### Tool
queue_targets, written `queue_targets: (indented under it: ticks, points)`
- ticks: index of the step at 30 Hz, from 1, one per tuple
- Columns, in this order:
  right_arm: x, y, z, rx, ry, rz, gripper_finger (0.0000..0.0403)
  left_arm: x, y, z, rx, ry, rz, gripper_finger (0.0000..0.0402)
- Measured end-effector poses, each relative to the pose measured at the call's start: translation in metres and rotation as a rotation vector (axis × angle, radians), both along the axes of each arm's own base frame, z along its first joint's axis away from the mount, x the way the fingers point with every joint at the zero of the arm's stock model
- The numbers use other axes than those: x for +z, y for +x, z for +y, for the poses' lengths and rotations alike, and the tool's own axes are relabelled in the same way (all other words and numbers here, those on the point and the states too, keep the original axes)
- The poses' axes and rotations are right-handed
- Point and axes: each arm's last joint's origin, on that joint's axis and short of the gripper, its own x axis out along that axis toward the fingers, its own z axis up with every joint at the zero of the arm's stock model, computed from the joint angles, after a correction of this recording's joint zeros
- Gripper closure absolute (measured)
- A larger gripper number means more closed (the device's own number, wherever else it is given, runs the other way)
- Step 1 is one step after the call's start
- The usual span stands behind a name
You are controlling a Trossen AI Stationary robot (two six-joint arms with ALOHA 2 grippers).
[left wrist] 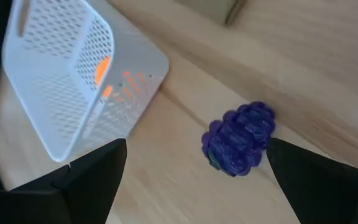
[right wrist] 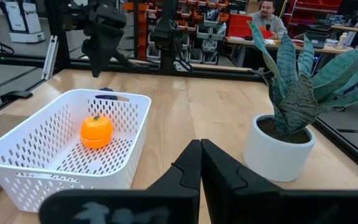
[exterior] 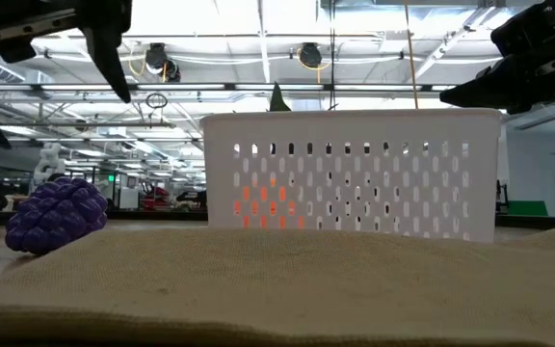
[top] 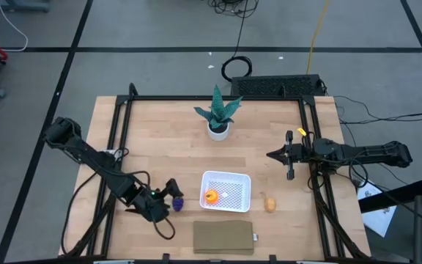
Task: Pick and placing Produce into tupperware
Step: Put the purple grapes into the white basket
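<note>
The white tupperware (top: 234,180) stands at the table's near middle, and the round orange piece (top: 211,196) lies inside it on the dotted bottom. The purple bumpy piece (left wrist: 240,138) rests on the wood just left of the tupperware. My left gripper (top: 171,192) hangs open above the purple piece, slanting down, one finger on either side and clear of it, as the low view shows (exterior: 61,116). The tan oval piece (top: 269,204) lies on the table right of the tupperware. My right gripper (right wrist: 201,163) waits shut and level over the table's right side.
A flat brown slab (top: 223,237) lies at the near edge, in front of the tupperware. A teal plant in a white pot (top: 218,117) stands at the far middle. A black frame (top: 116,132) borders the table. Bare wood lies between the plant and the tupperware.
</note>
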Motion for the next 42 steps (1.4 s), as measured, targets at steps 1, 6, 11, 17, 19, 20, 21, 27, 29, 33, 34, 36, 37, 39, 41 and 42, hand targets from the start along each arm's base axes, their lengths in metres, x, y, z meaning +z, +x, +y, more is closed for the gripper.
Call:
queue_targets:
  ticks: [1,6,11,17,19,20,21,27,29,33,34,36,37,39,41,42]
  points:
    - [0.000,0.000,0.000,0.000,0.000,0.000,0.0403,0.000,0.000,0.000,0.007,0.014,-0.009,0.0011]
    - [-0.001,0.000,0.000,0.000,-0.001,0.008,0.0403,-0.001,-0.001,-0.002,-0.040,0.059,-0.010,0.0011]
    - [-0.002,0.001,0.000,0.000,-0.001,0.021,0.0403,-0.011,-0.003,-0.002,-0.126,0.210,0.038,0.0011]
    - [-0.004,0.002,0.000,0.000,-0.001,0.043,0.0403,-0.018,0.001,-0.007,-0.149,0.206,0.048,0.0011]
    - [-0.005,0.003,0.000,-0.002,-0.002,0.050,0.0403,-0.023,0.001,-0.007,-0.157,0.214,0.081,0.0011]
    - [-0.005,0.003,0.000,-0.003,-0.002,0.054,0.0403,-0.026,0.002,-0.008,-0.163,0.212,0.092,0.0011]
    - [-0.005,0.003,0.000,-0.003,-0.002,0.056,0.0403,-0.030,0.003,-0.010,-0.175,0.213,0.102,0.0011]
    - [-0.007,0.004,0.000,-0.003,-0.003,0.071,0.0403,-0.051,0.005,-0.014,-0.258,0.289,0.185,0.0011]
    - [-0.007,0.004,0.000,-0.003,-0.002,0.077,0.0403,-0.056,0.006,-0.015,-0.289,0.315,0.197,0.0011]
    - [-0.008,0.005,0.000,-0.007,0.018,0.087,0.0403,-0.059,0.009,-0.014,-0.316,0.336,0.200,0.0011]
    - [-0.009,0.005,0.000,-0.009,0.025,0.089,0.0403,-0.059,0.010,-0.013,-0.317,0.335,0.200,0.0011]
    - [-0.009,0.006,0.000,-0.011,0.037,0.093,0.0403,-0.058,0.012,-0.012,-0.324,0.337,0.190,0.0011]
    - [-0.010,0.006,0.000,-0.012,0.040,0.097,0.0403,-0.058,0.014,-0.012,-0.333,0.341,0.183,0.0011]
    - [-0.010,0.006,0.000,-0.012,0.041,0.104,0.0403,-0.058,0.017,-0.011,-0.344,0.346,0.164,0.0011]
    - [-0.011,0.007,0.000,-0.012,0.040,0.111,0.0403,-0.058,0.020,-0.008,-0.342,0.346,0.158,0.0011]
    - [-0.011,0.007,0.000,-0.013,0.040,0.114,0.0403,-0.057,0.021,-0.007,-0.334,0.341,0.154,0.0011]
